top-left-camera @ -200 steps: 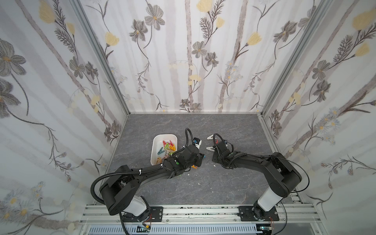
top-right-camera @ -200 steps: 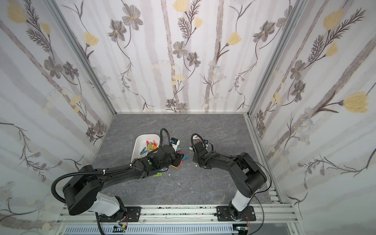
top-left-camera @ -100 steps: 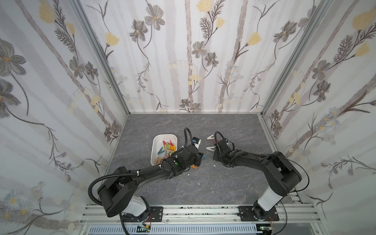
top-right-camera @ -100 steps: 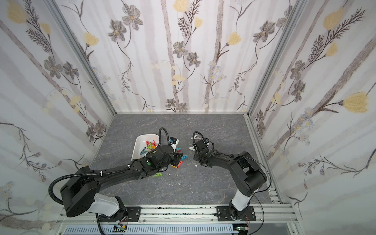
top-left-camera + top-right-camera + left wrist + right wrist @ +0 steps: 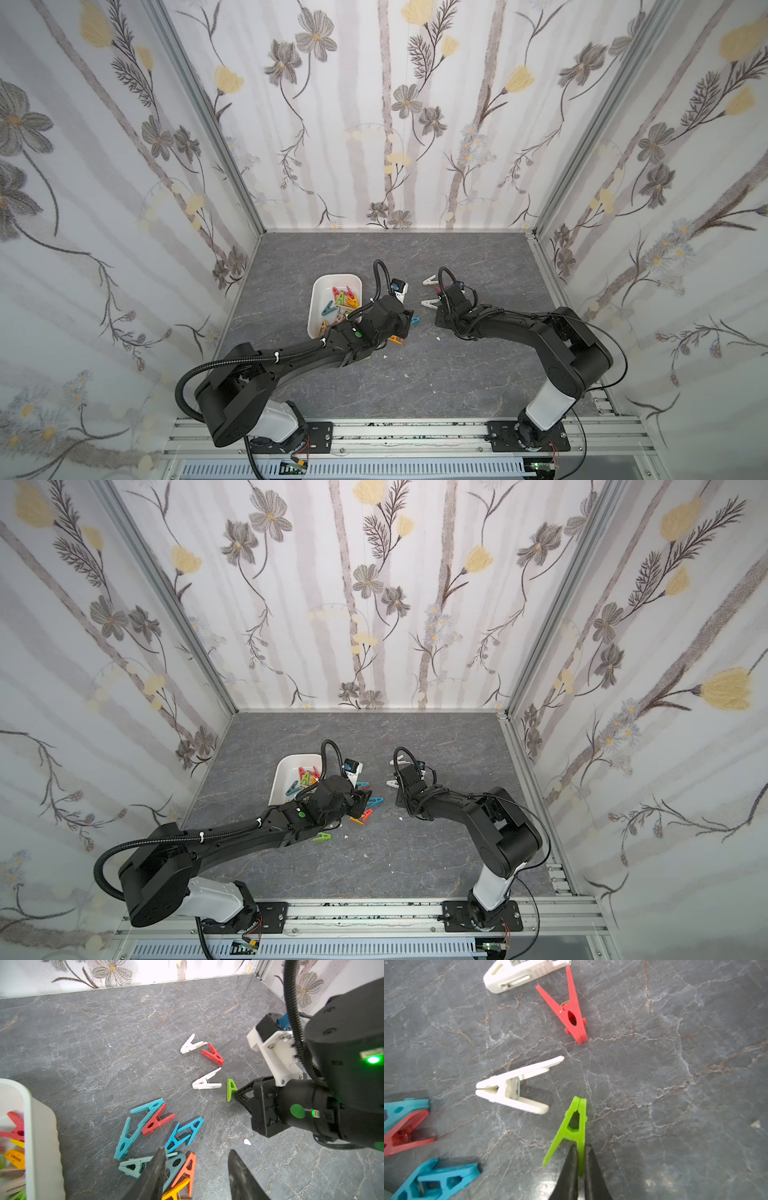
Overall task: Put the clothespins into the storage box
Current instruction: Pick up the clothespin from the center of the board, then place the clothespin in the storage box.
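Observation:
The white storage box [image 5: 314, 300] holds several coloured clothespins [image 5: 341, 300]. My right gripper [image 5: 579, 1153] is shut on one leg of a green clothespin [image 5: 575, 1124], which lies flat on the grey floor. The left wrist view also shows that green clothespin [image 5: 230, 1089] at the black fingertips. My left gripper [image 5: 197, 1153] is open and low over a heap of loose blue, teal, red and orange clothespins [image 5: 182, 1136]. One finger [image 5: 160, 1159] overlaps a teal one, with nothing gripped. Beside the green one lie two white clothespins [image 5: 510, 1086] and a red one [image 5: 571, 1014].
The box's near wall [image 5: 31, 1126] stands close to the left gripper. Another green clothespin [image 5: 322, 836] lies beside the left forearm. Small white flecks [image 5: 437, 338] dot the floor. Patterned walls enclose the floor on three sides.
My right gripper's jaws have closed on the green clothespin. Both arms have hardly shifted.

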`<control>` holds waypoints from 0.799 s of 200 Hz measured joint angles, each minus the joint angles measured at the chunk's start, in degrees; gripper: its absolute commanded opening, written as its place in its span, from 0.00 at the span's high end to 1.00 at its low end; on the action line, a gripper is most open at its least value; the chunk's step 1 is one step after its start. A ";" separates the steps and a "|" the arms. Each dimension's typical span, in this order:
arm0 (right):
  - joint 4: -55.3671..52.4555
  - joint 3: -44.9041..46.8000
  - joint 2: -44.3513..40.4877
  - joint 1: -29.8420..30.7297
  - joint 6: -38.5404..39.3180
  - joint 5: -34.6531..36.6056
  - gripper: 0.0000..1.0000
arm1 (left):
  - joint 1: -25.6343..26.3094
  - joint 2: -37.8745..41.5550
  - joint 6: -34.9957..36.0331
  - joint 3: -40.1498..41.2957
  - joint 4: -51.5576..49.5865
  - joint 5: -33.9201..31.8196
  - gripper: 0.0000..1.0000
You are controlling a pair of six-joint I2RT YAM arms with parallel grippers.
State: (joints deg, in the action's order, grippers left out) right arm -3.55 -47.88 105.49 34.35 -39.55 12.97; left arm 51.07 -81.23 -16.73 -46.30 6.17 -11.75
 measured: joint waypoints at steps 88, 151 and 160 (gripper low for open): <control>-6.16 -14.29 -2.45 15.63 0.81 -1.40 0.92 | -18.56 9.53 -5.35 2.69 -8.83 -2.45 0.51; -7.17 -41.42 16.26 22.08 2.19 -8.79 0.92 | -33.57 17.94 -12.48 9.51 -14.97 -1.81 0.51; -7.50 -44.70 18.75 22.16 2.36 -9.86 0.92 | -34.36 18.58 -13.42 10.34 -15.06 -1.25 0.51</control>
State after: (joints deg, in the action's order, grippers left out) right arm -11.05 -92.58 124.25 56.51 -37.19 3.11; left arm 16.71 -62.65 -30.15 -35.97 -8.88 -12.99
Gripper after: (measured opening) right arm 0.077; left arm 0.487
